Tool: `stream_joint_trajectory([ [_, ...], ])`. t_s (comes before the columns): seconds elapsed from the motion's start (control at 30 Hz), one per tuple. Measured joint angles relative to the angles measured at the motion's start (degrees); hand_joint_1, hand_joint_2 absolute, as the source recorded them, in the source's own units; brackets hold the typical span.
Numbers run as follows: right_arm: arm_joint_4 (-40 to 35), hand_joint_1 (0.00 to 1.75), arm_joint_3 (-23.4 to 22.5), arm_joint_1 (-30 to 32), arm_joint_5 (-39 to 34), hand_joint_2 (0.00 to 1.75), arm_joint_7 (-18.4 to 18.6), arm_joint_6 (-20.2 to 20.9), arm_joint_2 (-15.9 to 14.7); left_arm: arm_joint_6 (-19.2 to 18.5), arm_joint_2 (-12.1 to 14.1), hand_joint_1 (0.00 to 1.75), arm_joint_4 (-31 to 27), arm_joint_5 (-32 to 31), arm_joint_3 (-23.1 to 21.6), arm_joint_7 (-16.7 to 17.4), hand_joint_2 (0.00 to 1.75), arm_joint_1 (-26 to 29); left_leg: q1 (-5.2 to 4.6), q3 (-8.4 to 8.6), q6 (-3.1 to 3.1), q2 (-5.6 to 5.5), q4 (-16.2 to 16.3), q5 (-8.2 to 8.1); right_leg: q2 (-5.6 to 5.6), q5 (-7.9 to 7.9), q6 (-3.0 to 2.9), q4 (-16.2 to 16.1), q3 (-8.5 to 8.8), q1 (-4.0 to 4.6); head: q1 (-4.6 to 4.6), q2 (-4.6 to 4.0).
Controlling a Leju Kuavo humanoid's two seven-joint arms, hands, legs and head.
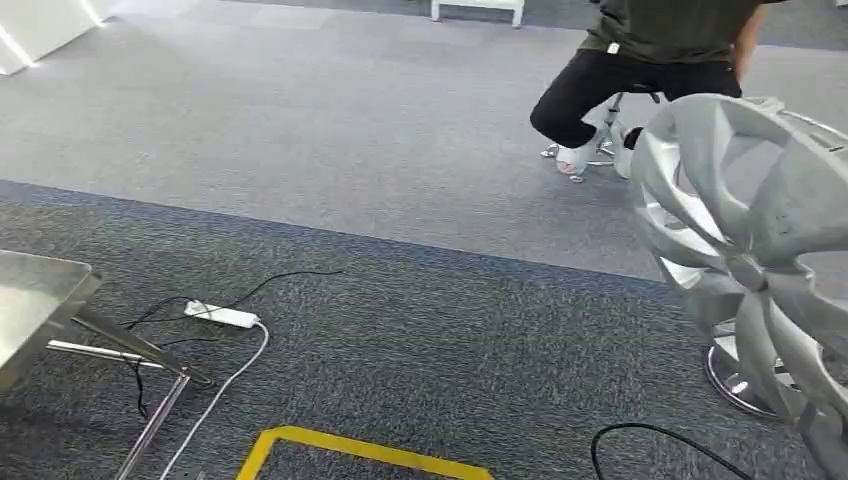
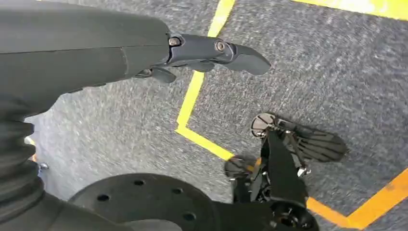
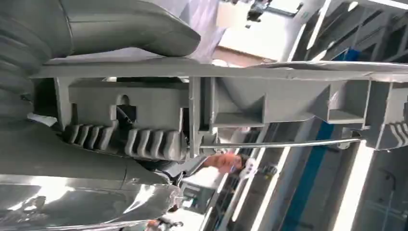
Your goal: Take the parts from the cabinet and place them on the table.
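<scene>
Part: a silver-grey wheel cover (image 1: 745,265) with swept, blade-like spokes, held up off the floor at about 3 o'clock in the head view, face turned toward the camera and tilted. It overlaps the chrome base of a stool (image 1: 735,385) behind it, at roughly 4 o'clock.

Right wrist view: the rim of the wheel cover (image 3: 269,103) runs across the frame, showing its moulded back ribs and clips and a thin wire ring. The right hand (image 3: 130,31) grips this rim; the thick grey thumb lies along one side, the other fingers are hidden behind the part.

Left hand (image 2: 211,50): hangs over the carpet, holds nothing, dark fingers stretched out nearly straight and lying close together.

Surroundings, head view: grey carpet (image 1: 400,330) in two tones. A corner of a metal table (image 1: 35,300) with slanted legs sits at 9 o'clock. A white power strip (image 1: 222,316) lies just beside it, with white and black cables trailing off. Yellow floor tape (image 1: 350,448) marks an outline at 6 o'clock. A black cable (image 1: 650,435) loops at 5 o'clock. A person (image 1: 640,60) in dark clothes sits on a stool at 1 o'clock, well apart from the table.
</scene>
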Motion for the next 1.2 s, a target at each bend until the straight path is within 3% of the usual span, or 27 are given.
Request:
stream_joint_trajectory([
  [0.03,0.00,1.75,-0.05,-0.08,0.00,1.75,0.00,0.04,0.00,0.00,0.00,0.00,0.00,0.00,0.00,0.00,1.75,-0.02,0.10,-0.07,-0.22,-0.65,0.04,-0.03,3.48,1.05,-0.04,-4.12,1.72,-0.33,0.02,0.00],
  [0.07,-0.02,1.75,-0.09,-0.06,0.00,1.75,0.00,0.07,0.00,0.00,0.09,0.00,0.00,0.02,0.00,0.00,1.75,-0.20,-0.19,-0.47,-0.63,-1.40,0.46,-0.03,4.68,0.38,-0.12,-5.45,2.31,-0.68,-0.06,0.00],
  [0.17,-0.02,1.75,-0.11,-0.40,0.00,1.75,0.09,0.07,0.00,0.00,0.11,0.00,0.00,0.02,0.02,0.00,1.75,0.19,0.50,-1.21,-1.88,-3.32,-0.11,0.77,2.95,0.64,-0.74,-5.09,2.25,-0.01,-0.07,0.00],
  [0.2,-0.02,1.75,-0.13,-0.53,0.00,1.75,0.09,0.07,0.02,0.00,0.22,0.00,0.00,0.02,0.02,0.00,1.75,0.28,0.44,-1.39,-2.15,-3.63,0.03,0.69,2.02,0.97,-1.24,-5.73,2.41,-0.43,-0.11,0.00],
  [0.23,-0.02,1.75,-0.13,-0.77,0.00,1.75,0.09,0.07,0.02,0.00,0.24,0.00,0.00,0.02,0.02,0.00,1.75,0.33,0.12,-1.78,-2.25,-0.07,0.99,-0.24,1.20,1.11,-1.64,-6.02,2.66,-0.36,-0.19,0.00],
  [0.27,-0.09,1.75,-0.15,-0.72,-0.02,1.75,0.04,0.07,0.07,0.00,0.15,0.00,0.00,0.02,0.02,0.00,1.75,0.23,0.07,-3.13,-2.51,2.44,3.66,-2.12,0.44,1.13,-1.99,-6.10,2.74,-0.27,-0.66,0.00],
  [0.33,-0.09,1.75,-0.22,-0.73,-0.11,1.75,0.07,0.07,0.11,-0.09,0.07,0.00,0.02,0.02,0.02,0.00,1.75,-0.15,0.32,-7.66,-2.95,4.27,12.71,-6.47,-1.42,1.02,-2.17,-6.10,2.71,0.00,-0.72,0.00],
  [0.37,-0.07,1.75,-0.24,-0.76,-0.15,1.75,0.09,0.07,0.15,-0.09,0.00,0.00,0.00,0.02,0.02,0.00,1.75,-0.16,0.44,-9.71,-3.13,4.39,16.83,-7.75,-2.45,0.94,-2.25,-6.10,2.70,0.07,-0.68,0.00],
  [0.4,-0.07,1.75,-0.31,-0.74,-0.17,1.75,0.09,0.07,0.15,-0.11,0.00,0.00,0.00,0.02,0.02,0.00,1.75,-0.13,0.49,-10.25,-3.22,4.41,17.85,-7.56,-3.28,0.90,-2.27,-6.10,2.73,0.08,-0.72,0.00],
  [0.43,-0.07,1.75,-0.31,-0.76,-0.20,1.75,0.09,0.18,0.15,-0.09,0.00,0.00,0.00,0.07,0.02,0.00,1.75,0.00,0.51,-9.45,-3.27,4.50,16.32,-6.06,-4.06,0.82,-2.20,-6.09,2.78,0.08,-0.70,0.00],
  [0.5,-0.07,1.75,-0.33,-0.79,-0.22,1.75,0.09,0.22,0.15,-0.09,0.00,0.00,0.00,0.15,0.04,0.00,1.75,0.07,0.50,-4.84,-3.16,5.48,7.92,-1.55,-5.42,0.62,-1.89,-6.09,3.06,0.07,-0.72,0.00],
  [0.53,-0.07,1.75,-0.42,-0.81,-0.24,1.75,0.09,0.22,0.15,-0.04,0.00,0.00,0.00,0.22,0.04,0.00,1.75,0.00,0.35,-1.89,-2.98,8.16,2.99,0.19,-6.02,0.44,-1.61,-6.07,3.36,0.20,-0.74,0.00],
  [0.57,-0.07,1.75,-0.59,-0.64,-0.24,1.75,0.09,0.20,0.15,-0.02,-0.04,0.00,0.00,0.26,0.04,-0.07,1.75,-0.27,-0.24,-0.43,-2.97,10.87,0.07,-0.37,-6.70,0.01,-1.13,-5.77,3.33,0.74,-0.87,0.00],
  [0.6,-0.07,1.75,-0.79,-0.67,-0.22,1.75,0.11,0.17,0.15,0.00,-0.09,0.00,0.00,0.33,0.04,-0.15,1.75,-0.40,-0.09,-0.67,-2.06,9.67,0.21,-0.23,-7.18,-0.08,-0.91,-5.88,3.41,0.82,-0.59,0.00],
  [0.7,-0.09,1.75,-0.72,-0.85,-0.15,1.75,0.09,0.17,0.17,0.02,-0.11,0.00,0.00,0.33,0.13,-0.17,1.75,-0.09,-0.30,-0.70,-1.19,7.67,-0.08,-0.28,-9.22,-0.46,-0.13,-6.23,4.29,0.69,-0.57,0.00],
  [0.73,-0.09,1.75,-0.70,-0.94,-0.11,1.75,0.11,0.15,0.17,0.02,-0.18,0.00,0.00,0.33,0.15,-0.17,1.75,0.06,0.13,-0.40,-0.79,7.06,-0.37,-0.02,-6.58,-1.06,0.47,-5.48,4.11,0.39,-0.41,0.00],
  [0.77,-0.09,1.75,-0.77,-0.80,0.00,1.75,0.09,0.11,0.17,0.02,-0.13,0.00,0.00,0.44,0.18,-0.15,1.75,0.03,0.25,-0.33,-0.37,6.50,-0.36,0.01,-3.65,-2.75,0.50,-3.03,3.10,0.32,-0.13,0.00],
  [0.8,-0.09,1.75,-0.94,-0.65,0.02,1.75,0.09,0.04,0.17,0.00,-0.07,0.00,0.00,0.48,0.20,-0.20,1.75,-0.18,0.26,-0.35,-0.10,5.85,-0.36,0.06,-2.32,-4.92,0.54,1.18,1.09,0.27,0.20,0.00],
  [0.87,-0.09,1.75,-0.98,-0.67,0.11,1.75,0.09,0.04,0.20,0.00,-0.04,0.00,0.00,0.50,0.37,-0.28,1.75,-0.31,0.22,-0.36,0.00,4.25,-0.34,0.01,-1.62,-8.59,0.64,10.64,-3.77,0.28,0.24,0.00],
  [0.9,-0.09,1.75,-1.05,-0.61,0.18,1.75,0.09,0.02,0.20,-0.07,-0.07,0.00,0.00,0.52,0.48,-0.42,1.75,-0.30,0.21,-0.32,0.01,3.48,-0.34,0.01,-1.58,-8.70,0.64,12.67,-5.13,0.28,0.24,0.00],
  [0.93,-0.09,1.75,-1.09,-0.60,0.22,1.75,0.13,-0.04,0.20,-0.09,-0.09,0.00,0.00,0.59,0.57,-0.55,1.75,-0.25,0.24,-0.22,-0.01,2.57,-0.32,0.00,-1.58,-7.22,0.55,11.67,-5.10,0.25,0.24,0.00],
  [0.97,-0.09,1.75,-1.12,-0.62,0.22,1.75,0.13,-0.15,0.20,-0.11,-0.13,0.00,0.00,0.59,0.59,-0.68,1.75,-0.16,0.30,-0.08,-0.05,1.61,-0.29,-0.01,-1.45,-4.59,0.53,8.12,-3.76,0.13,0.26,0.00],
  [1.0,-0.09,1.75,-1.14,-0.63,0.22,1.75,0.13,-0.22,0.20,-0.17,-0.20,0.00,0.00,0.59,0.61,-0.77,1.75,-0.13,0.43,0.10,-0.22,0.77,-0.23,-0.09,-0.91,-1.50,0.51,2.79,-1.46,-0.06,0.28,0.00],
  [1.03,-0.09,1.75,-1.14,-0.63,0.22,1.75,0.13,-0.24,0.20,-0.17,-0.22,0.00,0.00,0.59,0.63,-0.83,1.75,-0.14,0.53,0.21,-0.48,0.00,-0.12,-0.20,0.62,0.98,0.64,-2.28,0.88,-0.36,0.31,0.00],
  [1.07,-0.07,1.75,-1.14,-0.69,0.24,1.75,0.13,-0.26,0.20,-0.17,-0.09,0.00,0.00,0.59,0.68,-0.85,1.75,-0.16,0.34,-0.01,-0.94,-0.69,0.05,-0.27,4.25,0.54,0.86,-4.56,1.99,-0.88,0.44,0.00],
  [1.1,-0.11,1.75,-1.16,-0.53,0.22,1.75,0.06,-0.26,0.20,-0.19,-0.04,0.00,0.00,0.59,0.70,-0.85,1.75,-0.32,0.32,-0.52,-1.28,-1.42,0.50,-0.22,4.33,0.40,0.53,-5.28,2.36,-0.97,0.37,0.00],
  [1.2,-0.11,1.75,-1.16,-0.57,0.28,1.75,0.17,-0.33,0.20,-0.20,-0.04,0.00,0.00,0.59,0.90,-0.94,1.75,0.25,0.81,-1.17,-2.54,-3.36,-0.22,0.58,2.37,0.74,-0.64,-5.23,2.17,-0.54,0.35,0.00],
])
